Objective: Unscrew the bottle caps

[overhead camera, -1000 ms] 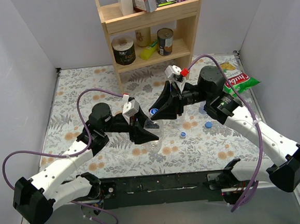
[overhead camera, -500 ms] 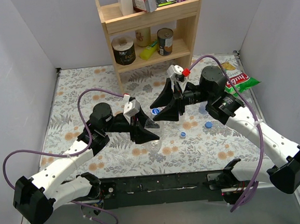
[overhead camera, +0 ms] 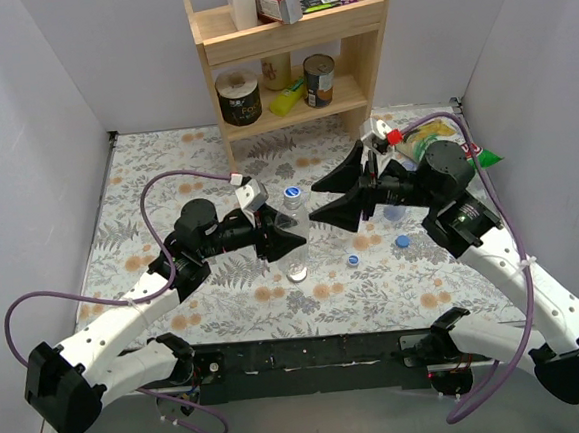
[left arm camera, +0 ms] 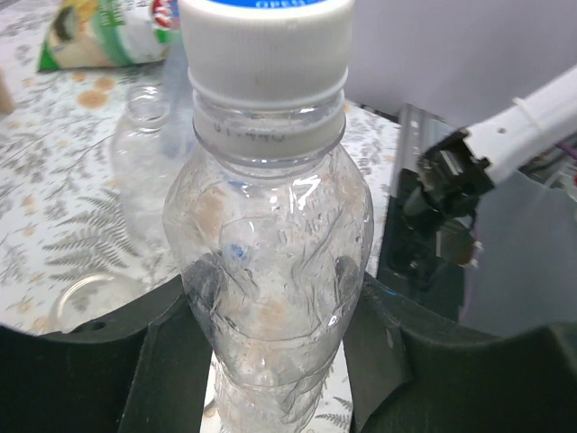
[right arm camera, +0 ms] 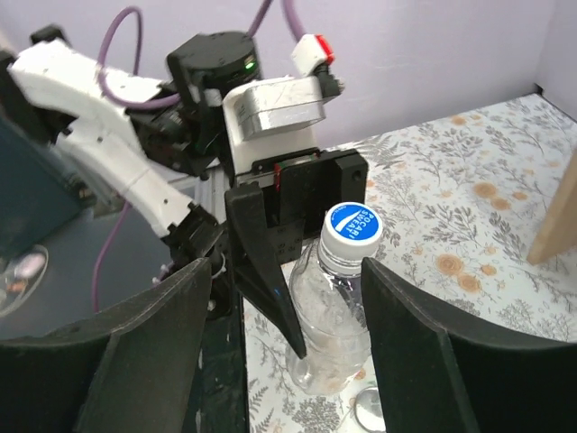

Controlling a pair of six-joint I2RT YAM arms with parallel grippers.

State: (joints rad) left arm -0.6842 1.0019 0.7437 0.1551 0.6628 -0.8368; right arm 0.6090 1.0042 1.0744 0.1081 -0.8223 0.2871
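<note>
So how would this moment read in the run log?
left gripper: shut on bottle, upright | cap: on | right gripper: open, apart from cap | loose blue caps: two nearby

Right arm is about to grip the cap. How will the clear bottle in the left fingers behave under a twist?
The bottle looks empty, with thin crinkled walls: probably light, and it may buckle under torque. Its smooth sides could slip round in the left gripper. The cap sits well above that grip, so it may lean.
</note>
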